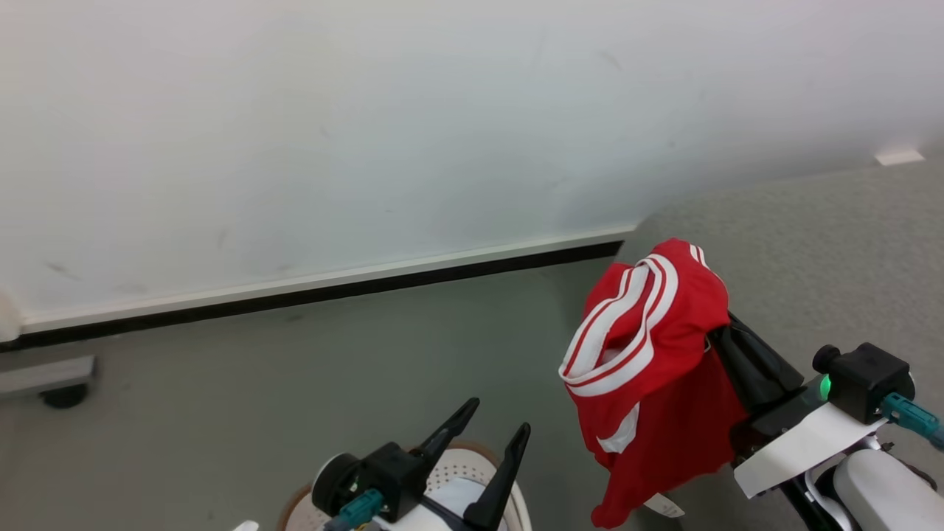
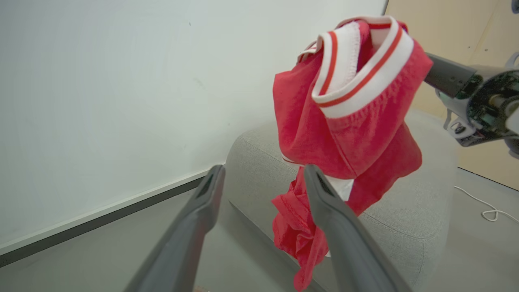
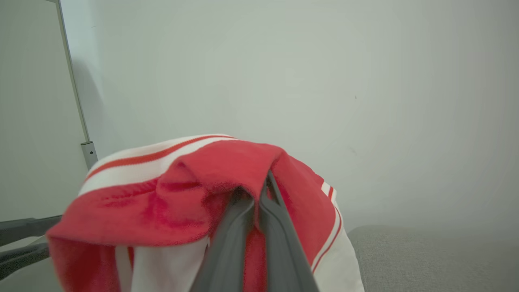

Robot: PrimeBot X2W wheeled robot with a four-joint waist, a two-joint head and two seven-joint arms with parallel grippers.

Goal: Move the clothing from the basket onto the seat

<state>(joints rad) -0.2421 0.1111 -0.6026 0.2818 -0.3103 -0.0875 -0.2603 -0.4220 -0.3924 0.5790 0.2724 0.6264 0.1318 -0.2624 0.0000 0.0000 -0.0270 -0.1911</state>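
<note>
While clothing (image 1: pixel 649 354) hangs near seat (image 1: pixel 811 243), wall (image 1: pixel 369 133) stands behind.

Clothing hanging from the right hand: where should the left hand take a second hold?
Probably the clothing's lowest hanging fold, from the left hand's side: it dangles slack below the right hand's pinch, straight ahead of that open hand.

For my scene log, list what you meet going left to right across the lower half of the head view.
From the left: dark caster wheel → left pincer, open → red clothing, hanging → right arm's black wrist block.
</note>
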